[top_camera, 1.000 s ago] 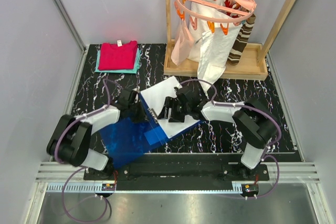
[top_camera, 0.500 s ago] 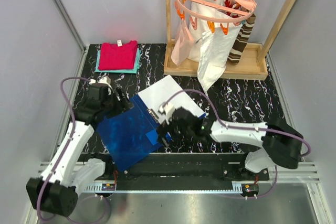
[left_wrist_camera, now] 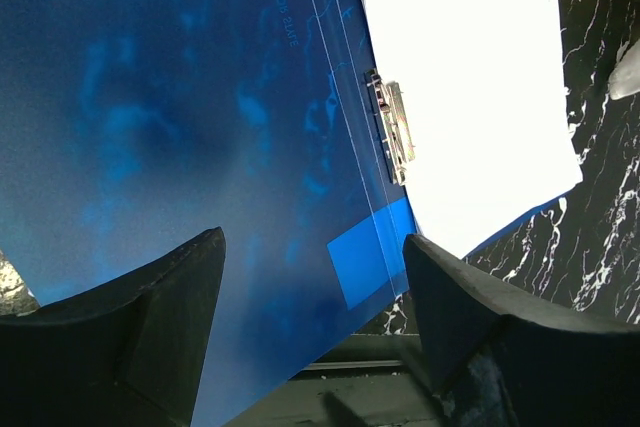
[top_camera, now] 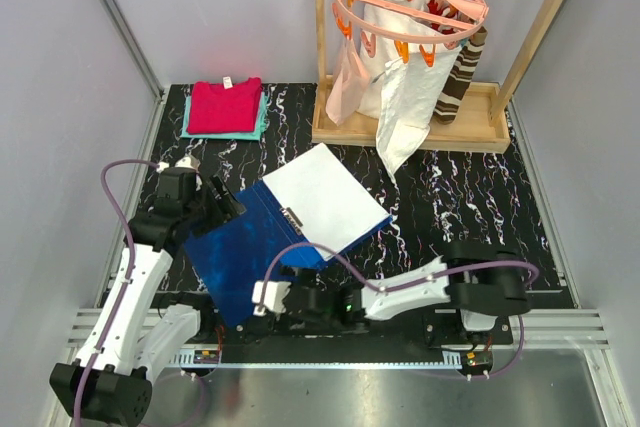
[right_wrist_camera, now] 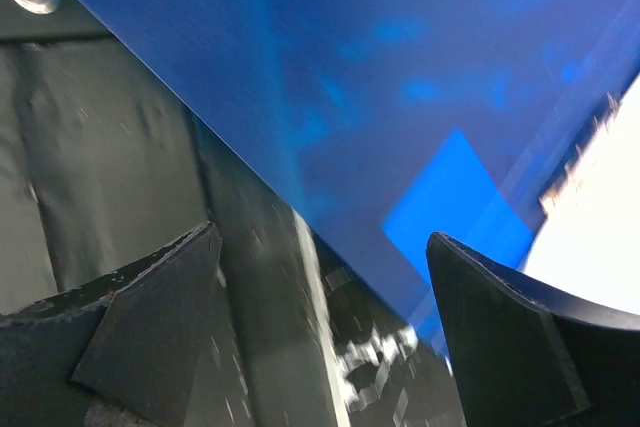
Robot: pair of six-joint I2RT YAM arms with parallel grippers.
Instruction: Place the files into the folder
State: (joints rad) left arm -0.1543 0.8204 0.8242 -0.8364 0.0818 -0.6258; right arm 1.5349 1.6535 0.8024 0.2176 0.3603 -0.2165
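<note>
The thin white paper sheets (top_camera: 325,197) lie flat on the far-right leaf of the open, glossy royal-blue plastic folder (top_camera: 235,247), one edge at its metal clip (left_wrist_camera: 392,132), on the black marbled counter (top_camera: 450,197). They look light, limp and slippery, so a free corner seems the best hold. The left gripper (left_wrist_camera: 312,247) hovers over the folder's blue leaf and the right gripper (right_wrist_camera: 320,247) is at the folder's near edge; both have their jaws wide apart and hold nothing.

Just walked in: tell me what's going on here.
A robot is filing. The files lie on the right half of the open folder, beside its clip. The left gripper hovers open over the left cover; the right gripper is low at the folder's near edge, also open. Neither holds anything.
</note>
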